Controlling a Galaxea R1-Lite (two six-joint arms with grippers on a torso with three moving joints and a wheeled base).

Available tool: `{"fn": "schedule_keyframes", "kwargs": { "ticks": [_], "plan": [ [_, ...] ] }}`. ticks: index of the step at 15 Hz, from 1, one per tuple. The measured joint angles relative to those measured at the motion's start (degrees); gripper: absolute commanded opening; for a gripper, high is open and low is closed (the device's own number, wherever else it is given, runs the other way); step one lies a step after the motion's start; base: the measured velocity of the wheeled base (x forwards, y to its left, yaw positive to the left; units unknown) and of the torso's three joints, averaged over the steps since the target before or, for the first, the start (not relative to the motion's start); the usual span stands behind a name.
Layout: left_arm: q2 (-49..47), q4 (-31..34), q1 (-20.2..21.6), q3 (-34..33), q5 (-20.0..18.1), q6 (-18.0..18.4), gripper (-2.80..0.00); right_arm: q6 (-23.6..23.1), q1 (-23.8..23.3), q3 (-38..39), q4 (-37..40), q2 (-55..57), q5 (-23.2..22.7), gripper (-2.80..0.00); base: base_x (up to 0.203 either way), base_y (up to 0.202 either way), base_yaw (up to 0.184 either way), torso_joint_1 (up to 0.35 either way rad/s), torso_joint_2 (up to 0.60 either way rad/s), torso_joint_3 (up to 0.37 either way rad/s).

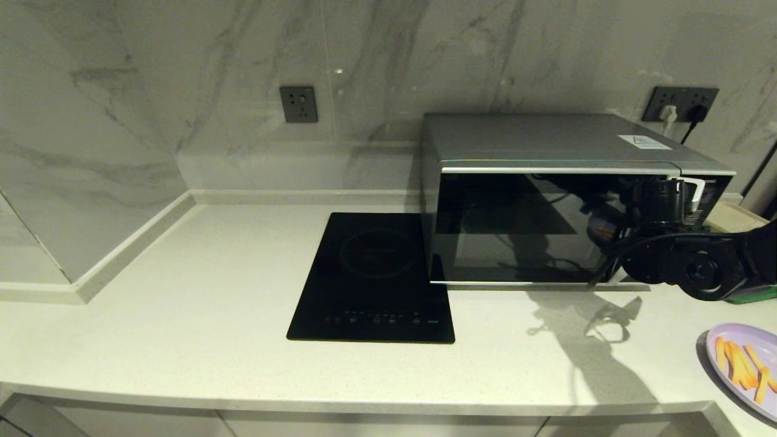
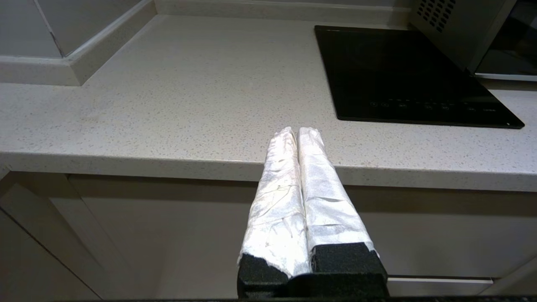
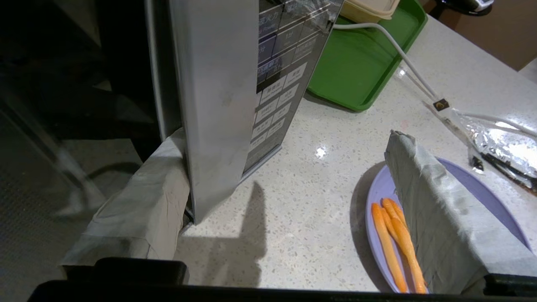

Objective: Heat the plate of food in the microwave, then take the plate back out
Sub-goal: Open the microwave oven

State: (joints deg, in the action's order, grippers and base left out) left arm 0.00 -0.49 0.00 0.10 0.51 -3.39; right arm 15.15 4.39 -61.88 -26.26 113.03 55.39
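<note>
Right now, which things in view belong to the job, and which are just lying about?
Job: microwave; plate of food; right gripper, jaws open at the microwave's door edge.
Lying about: cooktop; green tray; beige container; parked left gripper.

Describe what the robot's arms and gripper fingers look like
The right arm is black, with rounded joint housings and a black cable looping beside it. The right gripper's fingers are wrapped in grey tape on black mounts. The left gripper's fingers are long, tapered, wrapped in shiny silver-white tape, on black blocks.
</note>
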Motion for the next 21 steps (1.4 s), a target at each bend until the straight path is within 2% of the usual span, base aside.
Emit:
{"fn": "schedule_keyframes", "kwargs": {
  "ticks": [3,11,13,16,17,21],
  "plan": [
    [0.0,0.02,0.0,0.0,0.0,0.0,-2.8,2.53,-0.04,0.71,0.02,-0.11,1.75,0.0,0.0,0.0,0.0,0.0,0.0,0.0],
    [0.0,-0.02,0.0,0.0,-0.03,-0.02,-2.8,8.12,0.39,8.66,0.4,-6.1,2.23,0.0,0.0,0.0,0.0,0.0,0.0,0.0],
    [0.0,0.02,0.0,0.0,-0.01,-0.02,-2.8,8.21,2.16,9.9,0.46,-6.97,1.13,0.0,0.0,0.0,0.0,0.0,0.0,0.0],
    [0.0,-0.04,0.0,0.0,0.02,-0.01,-2.8,7.8,6.33,10.47,0.24,-8.04,-4.19,0.0,0.0,0.0,0.0,0.0,0.0,0.0],
    [0.0,0.05,-0.07,0.0,0.01,-0.02,-2.8,7.36,8.15,10.87,0.27,-9.1,-5.35,-2.8,0.0,0.0,0.0,0.0,0.0,0.0],
    [0.0,0.05,-0.02,0.0,0.01,0.0,-2.8,5.46,18.68,13.73,6.1,-18.2,-9.5,-2.8,0.0,0.0,0.0,0.0,0.0,0.0]
  ]
}}
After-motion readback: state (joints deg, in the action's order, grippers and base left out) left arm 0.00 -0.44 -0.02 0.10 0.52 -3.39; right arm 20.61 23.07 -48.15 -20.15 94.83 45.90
